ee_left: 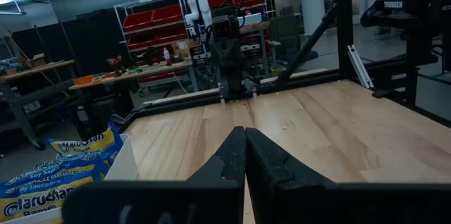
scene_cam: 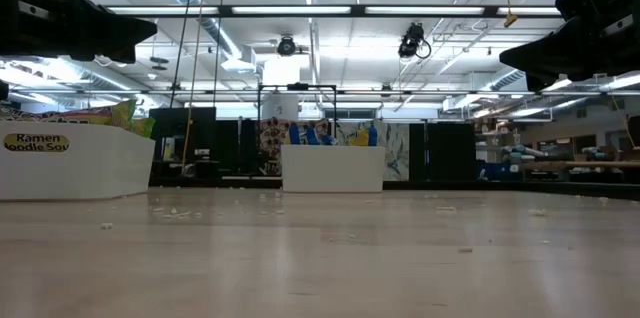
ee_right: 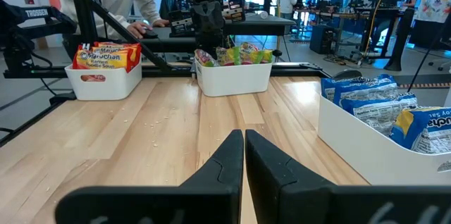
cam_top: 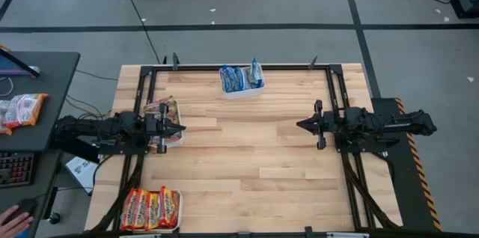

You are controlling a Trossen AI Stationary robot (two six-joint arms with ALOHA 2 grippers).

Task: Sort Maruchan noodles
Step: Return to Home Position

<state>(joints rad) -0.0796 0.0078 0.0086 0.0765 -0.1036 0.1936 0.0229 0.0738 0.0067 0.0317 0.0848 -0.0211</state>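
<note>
Red Maruchan noodles (cam_top: 150,208) fill the nearest white bin (cam_top: 180,209) on the desk (cam_top: 247,163). Mid-desk, left gripper (cam_top: 179,127) and right gripper (cam_top: 301,124) face each other, each pressed together, empty. Green-yellow packets (cam_top: 163,108) lie beneath the left gripper; blue packets (cam_top: 239,78) occupy the far bin (cam_top: 241,93).

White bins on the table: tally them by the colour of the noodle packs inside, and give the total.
Blue-pack bin: 1
Green-yellow-pack bin: 1
Red-pack bin: 1
Total: 3 bins
</note>
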